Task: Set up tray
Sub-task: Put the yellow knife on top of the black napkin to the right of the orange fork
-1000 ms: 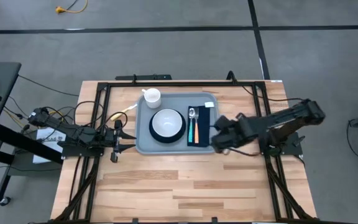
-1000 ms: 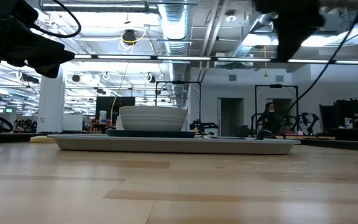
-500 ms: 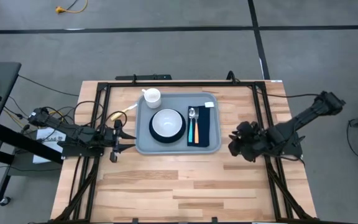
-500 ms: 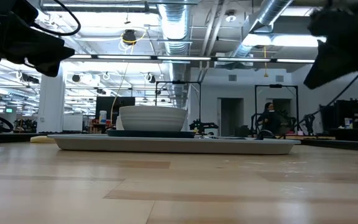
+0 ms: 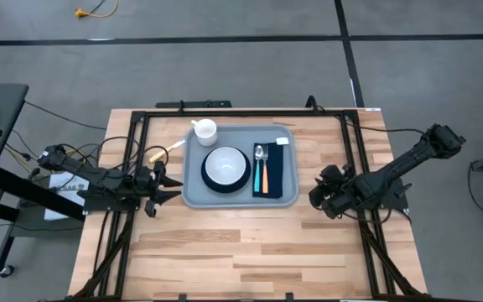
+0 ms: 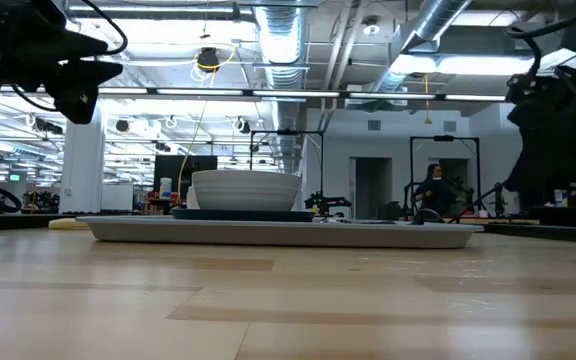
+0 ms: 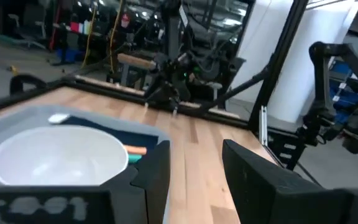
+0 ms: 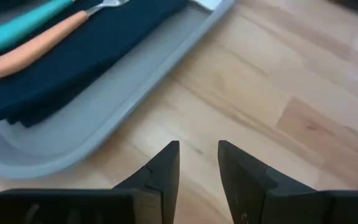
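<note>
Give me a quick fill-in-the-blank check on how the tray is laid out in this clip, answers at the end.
1. The white bowl sits on a dark ____ in the middle of the tray.
2. The white cup stands at the tray's far-____ corner in the high view.
3. The teal and orange utensils lie on a folded navy ____.

Answers: plate; left; cloth

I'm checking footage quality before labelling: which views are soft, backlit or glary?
Left wrist view: soft throughout, the bowl and claw fingers smeared. Low view: bright ceiling lights leave both arms as dark silhouettes, though the tray rim stays readable. Right wrist view: tray and cloth slightly blurred. High view: even light, no glare.
</note>
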